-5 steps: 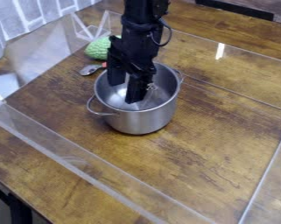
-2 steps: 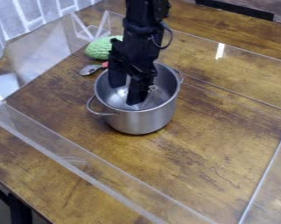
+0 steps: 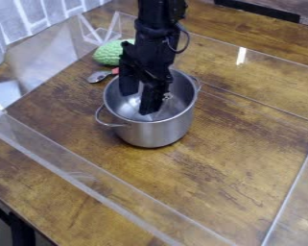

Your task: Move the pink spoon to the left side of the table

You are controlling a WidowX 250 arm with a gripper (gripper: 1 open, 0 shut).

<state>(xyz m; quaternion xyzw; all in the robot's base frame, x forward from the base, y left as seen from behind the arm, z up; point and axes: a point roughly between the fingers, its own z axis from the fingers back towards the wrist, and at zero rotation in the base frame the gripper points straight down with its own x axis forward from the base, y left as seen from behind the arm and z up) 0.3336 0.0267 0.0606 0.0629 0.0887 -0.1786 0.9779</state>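
Tool (image 3: 139, 96): black, hanging from a black arm (image 3: 155, 24) that comes down from the top edge; its two dark fingers (image 3: 150, 97) reach below the rim of a pot, with a narrow gap between their lower ends; whether they are closed on anything cannot be told, since the inside of the pot behind them is hidden
Pot (image 3: 151, 128): shiny metal, round, upright, surrounding the lower part of the tool; a small loop handle (image 3: 103, 118) sticks out on the side left of the tool
Pink spoon: its silver bowl and a pink bit of its handle show just up and left of the tool, outside the pot, near its rim, lying on the wood
Green thing (image 3: 111, 50): knobbly, rounded, up and left of the tool, just beyond the spoon and touching or almost touching it
Tabletop (image 3: 221, 183): dark-brown glossy planks with clear grain, spreading wide below and right of the tool
Clear strips (image 3: 80, 173): transparent edging crossing the wood below and left of the tool, well apart from the pot; another runs along the far right
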